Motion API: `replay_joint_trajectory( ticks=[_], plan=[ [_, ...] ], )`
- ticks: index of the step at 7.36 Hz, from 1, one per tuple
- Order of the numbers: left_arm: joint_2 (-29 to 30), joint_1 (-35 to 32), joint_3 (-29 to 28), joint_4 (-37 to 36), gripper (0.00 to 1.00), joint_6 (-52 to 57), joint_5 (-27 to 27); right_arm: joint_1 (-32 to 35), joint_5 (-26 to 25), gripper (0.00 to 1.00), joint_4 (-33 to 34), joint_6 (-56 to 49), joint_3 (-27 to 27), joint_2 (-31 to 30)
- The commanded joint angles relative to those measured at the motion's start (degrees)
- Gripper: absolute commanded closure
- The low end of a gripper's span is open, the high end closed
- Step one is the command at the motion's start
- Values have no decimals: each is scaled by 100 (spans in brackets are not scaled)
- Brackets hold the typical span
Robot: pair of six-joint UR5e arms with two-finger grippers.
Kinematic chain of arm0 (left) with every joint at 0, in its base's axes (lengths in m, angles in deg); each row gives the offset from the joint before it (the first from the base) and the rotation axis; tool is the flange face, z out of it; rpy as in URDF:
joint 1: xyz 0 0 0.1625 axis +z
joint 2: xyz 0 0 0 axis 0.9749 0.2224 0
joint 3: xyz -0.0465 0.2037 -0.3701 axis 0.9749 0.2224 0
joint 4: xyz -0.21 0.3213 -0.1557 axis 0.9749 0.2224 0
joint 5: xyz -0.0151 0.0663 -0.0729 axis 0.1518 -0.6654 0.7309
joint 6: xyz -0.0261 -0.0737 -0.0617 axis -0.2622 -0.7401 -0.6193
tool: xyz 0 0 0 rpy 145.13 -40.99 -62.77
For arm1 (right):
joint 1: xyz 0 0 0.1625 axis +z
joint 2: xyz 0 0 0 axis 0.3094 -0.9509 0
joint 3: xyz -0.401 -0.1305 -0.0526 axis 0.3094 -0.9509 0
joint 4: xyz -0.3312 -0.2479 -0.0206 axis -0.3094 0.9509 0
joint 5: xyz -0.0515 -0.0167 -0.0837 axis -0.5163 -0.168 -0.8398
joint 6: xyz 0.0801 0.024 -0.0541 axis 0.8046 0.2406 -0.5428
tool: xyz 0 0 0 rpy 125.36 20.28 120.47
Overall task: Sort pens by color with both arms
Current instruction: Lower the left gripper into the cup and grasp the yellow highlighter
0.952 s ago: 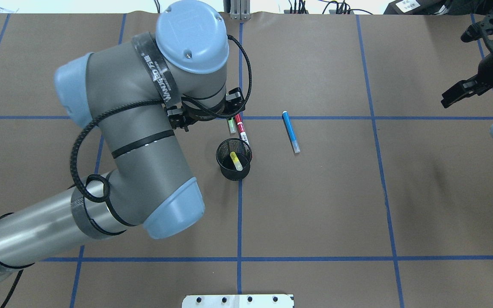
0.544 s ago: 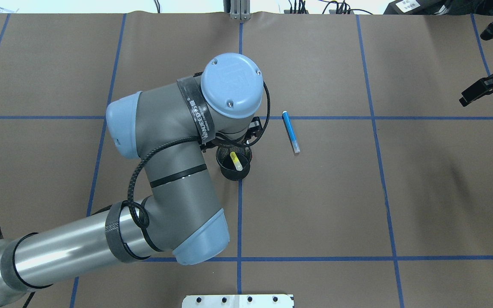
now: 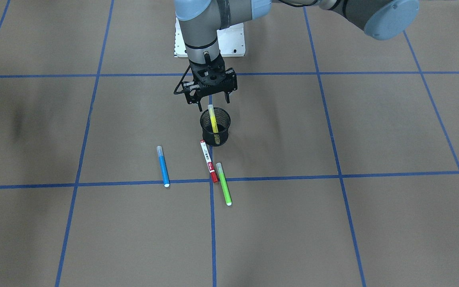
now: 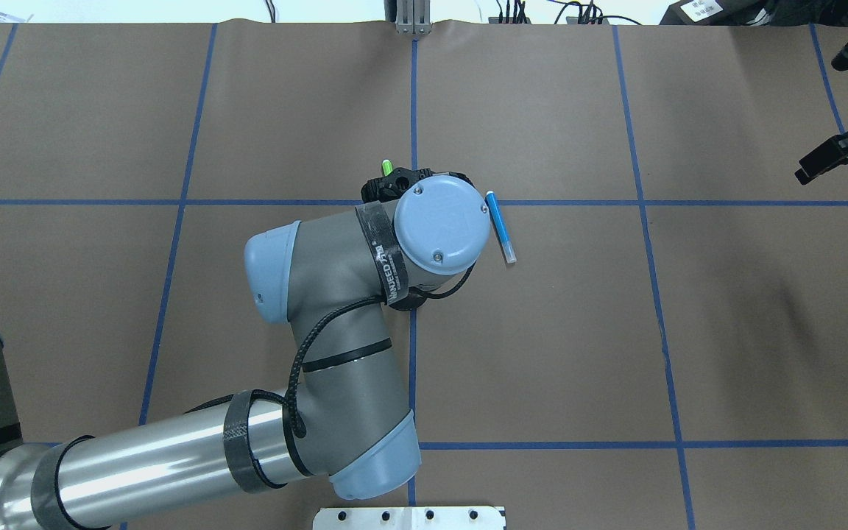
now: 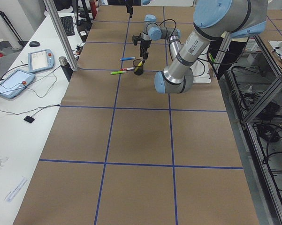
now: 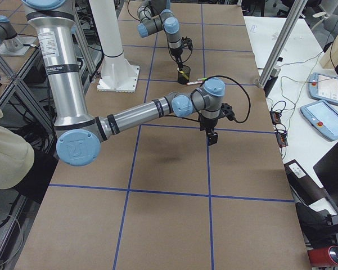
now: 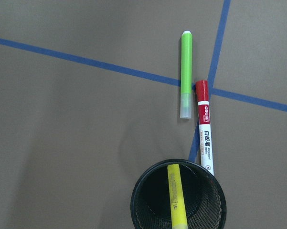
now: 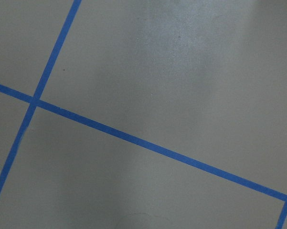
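Exterior front-facing view: left end effector [image 3: 210,97], spread and empty, hangs above the cup [image 3: 222,135]; green pen [image 3: 223,184] lies beyond it, long axis along the reach.

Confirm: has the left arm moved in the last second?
Yes. Overhead, the left arm has swung rightward and toward the robot, crossing the centre tape line, ending beside the unmoved blue pen.

brown table [image 4: 762,331], blue tape grid [image 4: 542,445]; white desk [image 5: 19,136] alongside with cables [image 5: 37,110].
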Motion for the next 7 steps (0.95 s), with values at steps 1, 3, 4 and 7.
replay_joint_trajectory(
  ticks=[1, 3, 4, 7],
  plan=[
    [-13, 98, -80, 88, 35, -52, -125, 0, 2, 0, -3, 0, 0, -10],
    [-13, 98, -72, 88, 48, -122, -134, 0, -7, 0, -3, 0, 0, -10],
    [-13, 107, -71, 88, 52, -122, -134, 0, -7, 0, -3, 0, 0, -10],
    [5, 107, -63, 88, 59, -131, -134, 0, -7, 0, -3, 0, 0, -19]
  ],
)
